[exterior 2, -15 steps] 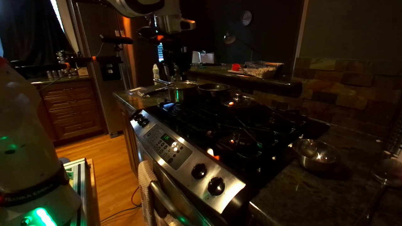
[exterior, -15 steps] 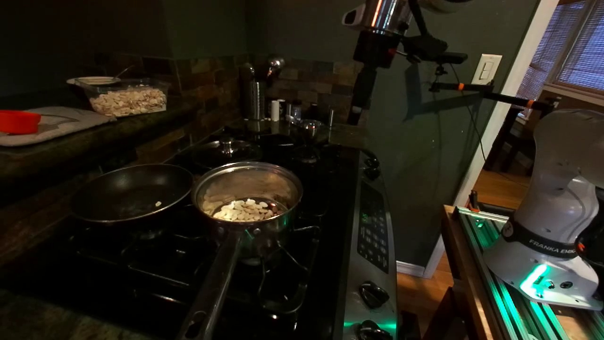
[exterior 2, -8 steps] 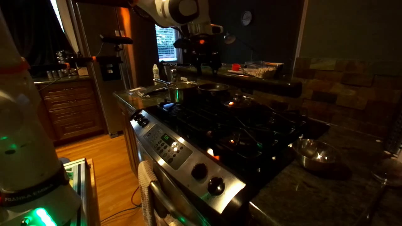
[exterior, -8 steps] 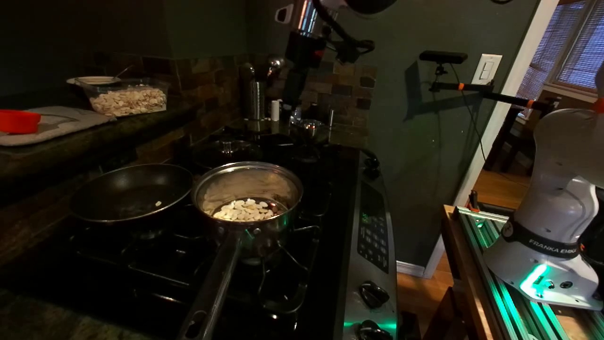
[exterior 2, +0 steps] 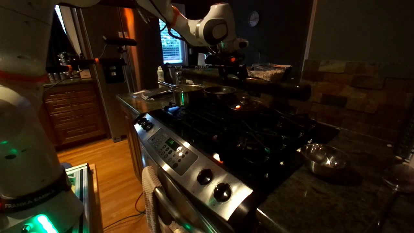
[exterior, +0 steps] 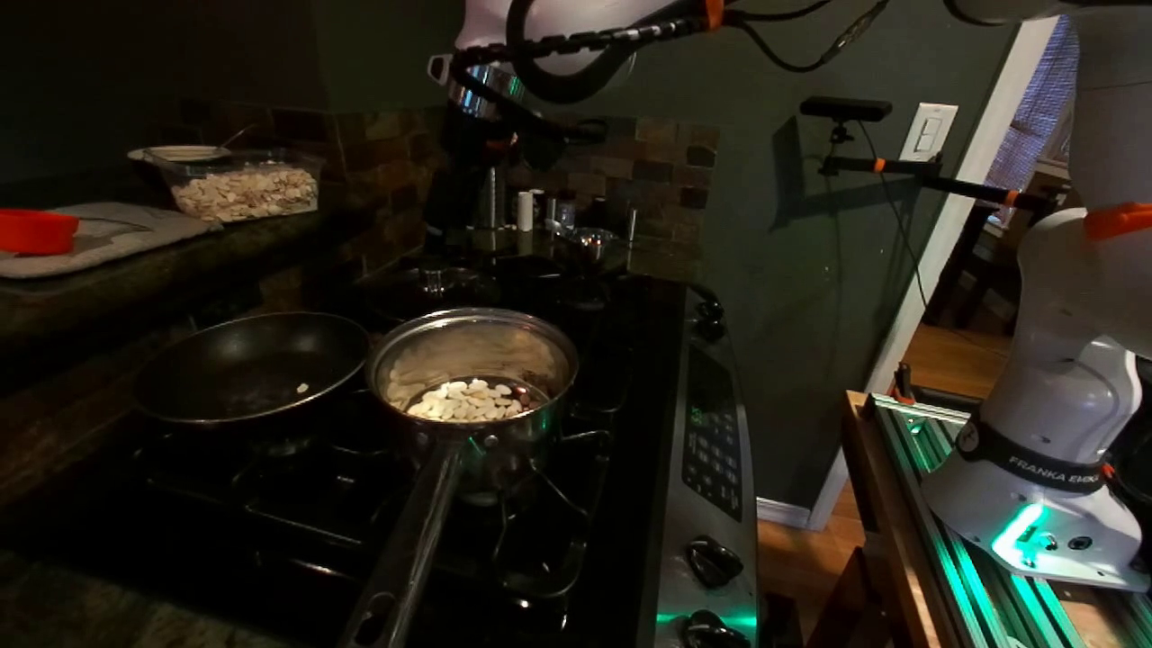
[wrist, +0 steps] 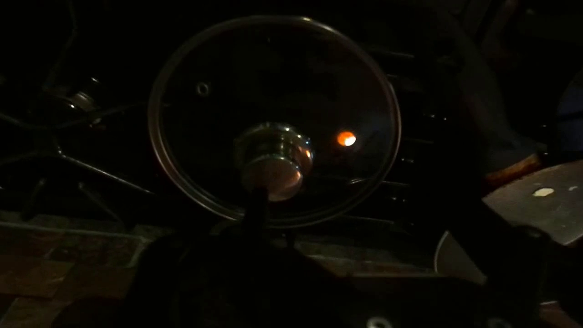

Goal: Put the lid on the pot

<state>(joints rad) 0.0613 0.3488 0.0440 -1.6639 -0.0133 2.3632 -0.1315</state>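
Observation:
The lid is round glass with a metal rim and steel knob. It lies on the stove's far burner in both exterior views (exterior: 459, 286) (exterior 2: 249, 105) and fills the middle of the wrist view (wrist: 291, 100). The pot is the steel saucepan with pale food inside. The dark shallow pan with one pale bit inside shows beside it in an exterior view (exterior 2: 220, 90) and partly at the right of the wrist view (wrist: 546, 205). My gripper (exterior 2: 234, 77) is open and empty above the lid. In the wrist view, one dark finger (wrist: 256, 209) overlaps the knob's lower edge; the other is barely distinguishable.
The pot stands beside the pan, its long handle pointing toward the camera. A raised ledge with a plastic tub (exterior: 247, 184) of food runs along the back. A steel bowl (exterior 2: 325, 158) stands on the side counter. The scene is dark.
The arm has swung across the stove and come down, moving left in one exterior view and right in the other, to above the lid. The lid and pans have not moved.

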